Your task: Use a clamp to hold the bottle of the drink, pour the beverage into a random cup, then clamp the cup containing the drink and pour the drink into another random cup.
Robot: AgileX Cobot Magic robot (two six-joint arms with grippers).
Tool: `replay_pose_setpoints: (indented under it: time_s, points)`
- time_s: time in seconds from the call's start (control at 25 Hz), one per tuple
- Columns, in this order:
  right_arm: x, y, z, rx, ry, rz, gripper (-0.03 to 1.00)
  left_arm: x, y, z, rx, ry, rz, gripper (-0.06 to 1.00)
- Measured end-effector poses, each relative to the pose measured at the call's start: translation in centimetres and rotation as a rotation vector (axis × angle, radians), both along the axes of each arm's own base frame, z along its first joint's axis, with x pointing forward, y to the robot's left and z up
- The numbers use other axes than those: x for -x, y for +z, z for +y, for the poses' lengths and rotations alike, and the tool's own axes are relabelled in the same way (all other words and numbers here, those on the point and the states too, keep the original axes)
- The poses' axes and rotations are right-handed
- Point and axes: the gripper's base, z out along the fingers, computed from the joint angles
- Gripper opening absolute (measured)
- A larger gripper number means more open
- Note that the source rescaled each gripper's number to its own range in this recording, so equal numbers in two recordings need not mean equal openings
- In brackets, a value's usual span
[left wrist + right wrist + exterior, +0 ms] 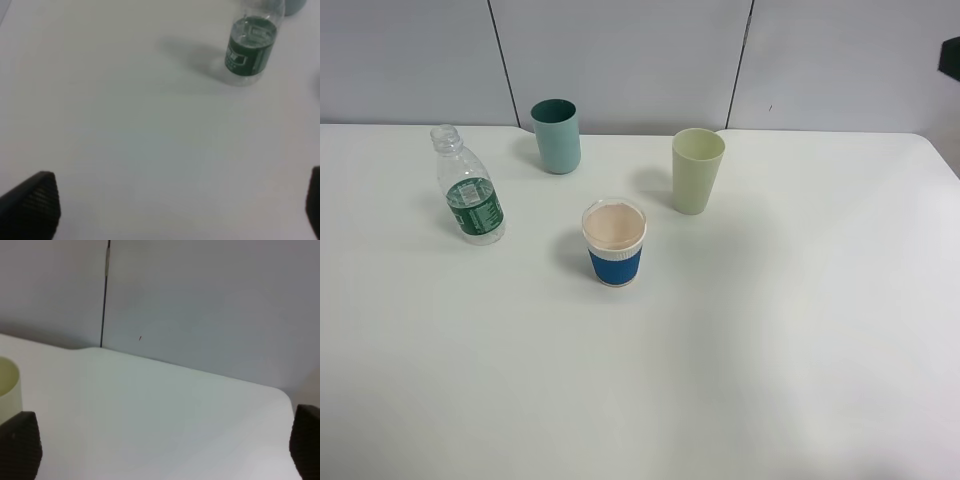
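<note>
The wide white table (770, 350) carries everything, with a grey panelled wall (620, 50) behind its far edge. In the high view only a dark bit of the right pincer shows, at the upper right edge; the left pincer appears only in its own wrist picture.

The left pincer (175, 205) stands spread wide, one dark textured fingertip (35, 200) at one edge of its picture and a sliver of the other at the opposite edge, with bare table between them and nothing held. Well ahead of it, off toward the sliver-finger side, stands the clear plastic bottle with a green label (250, 47), upright, uncapped and apart from the fingers.

The right pincer (165, 447) is likewise splayed wide and empty, its black fingertips (22, 445) at the two lower corners of its picture. Ahead of it lie the table's rounded far corner and the wall; the pale green tapered cup (7, 387) peeks in just beside one fingertip, not touching it.

In the high view, the bottle (468, 190) stands well apart from the cups. The teal tumbler (557, 135) is near the far edge, the pale green cup (697, 170) beside it, and the white paper cup with a blue sleeve (614, 243) stands nearer the camera, between the two
</note>
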Motion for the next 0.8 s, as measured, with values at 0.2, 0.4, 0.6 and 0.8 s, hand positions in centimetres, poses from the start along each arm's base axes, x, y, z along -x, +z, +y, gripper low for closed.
replay_pose_setpoints:
  time_s: [0.2,0.4,0.6,0.8]
  points:
    - [4.8,1.2,-0.7,-0.025,-0.026,-0.059,0.99,0.0,0.0,0.0,0.000,0.000,0.000,1.00]
    - [9.4,0.8,-1.5,-0.027,-0.059,-0.037,0.99,0.0,0.0,0.0,0.000,0.000,0.000,1.00]
    - [13.7,-1.0,-2.3,-0.071,-0.114,0.075,0.99,0.0,0.0,0.0,0.000,0.000,0.000,1.00]
    - [17.6,-2.3,-2.8,-0.099,-0.132,0.041,0.99,0.0,0.0,0.0,0.000,0.000,0.000,1.00]
